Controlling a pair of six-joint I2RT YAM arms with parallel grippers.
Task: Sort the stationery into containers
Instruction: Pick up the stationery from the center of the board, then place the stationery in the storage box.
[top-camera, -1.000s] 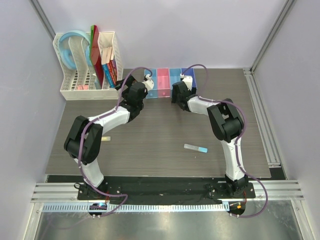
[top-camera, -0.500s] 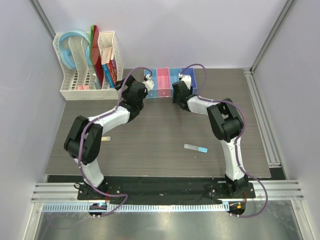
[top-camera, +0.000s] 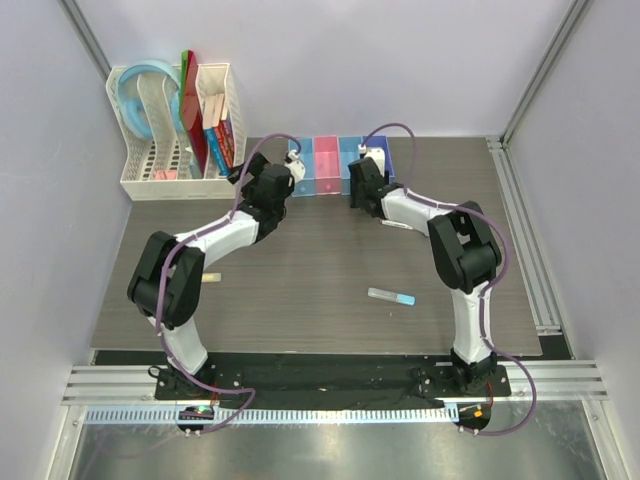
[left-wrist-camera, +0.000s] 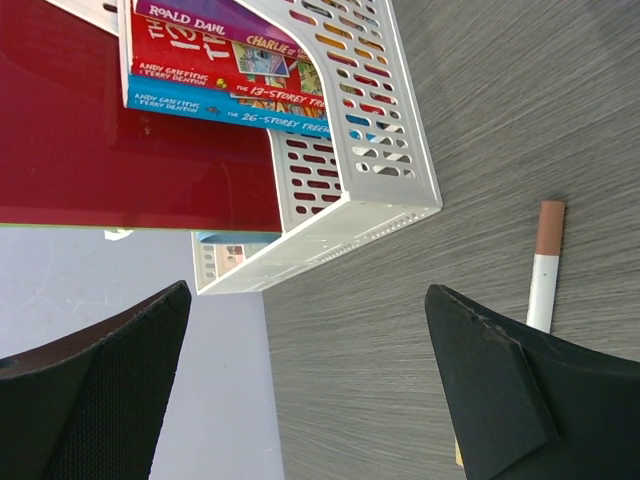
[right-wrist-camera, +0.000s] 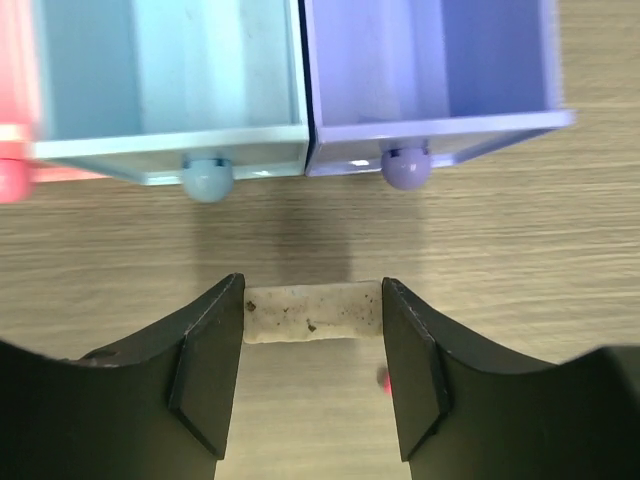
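- Grey stick with a light-blue tip, top view: it lies flat on the worktop, its long axis running roughly left to right. It is well apart from both grippers and closer to the right arm's base.
- Top view: the row of four bins stands at the far edge. The right gripper is just in front of its right half and the left gripper is at its left end, beside the white rack. A small tan piece lies by the left arm's elbow.
- Left wrist view: the left gripper is spread wide with nothing between its jaws. Ahead are the rack with books and a red folder. A white stick with a brown end lies on the worktop near the right finger, not touching it.
- Right wrist view: the right gripper is closed on a pale speckled piece, one jaw against each end. The piece's long axis runs straight across the jaws and parallel to the bin fronts.
- Right wrist view: the piece is short, off-white and flecked with dark specks. I cannot tell whether it has left the worktop.
- Right wrist view: it sits just short of the seam between the light-blue bin and the violet bin, apart from both. My guess is the drop calls for a lift, then forward and slightly to one side.
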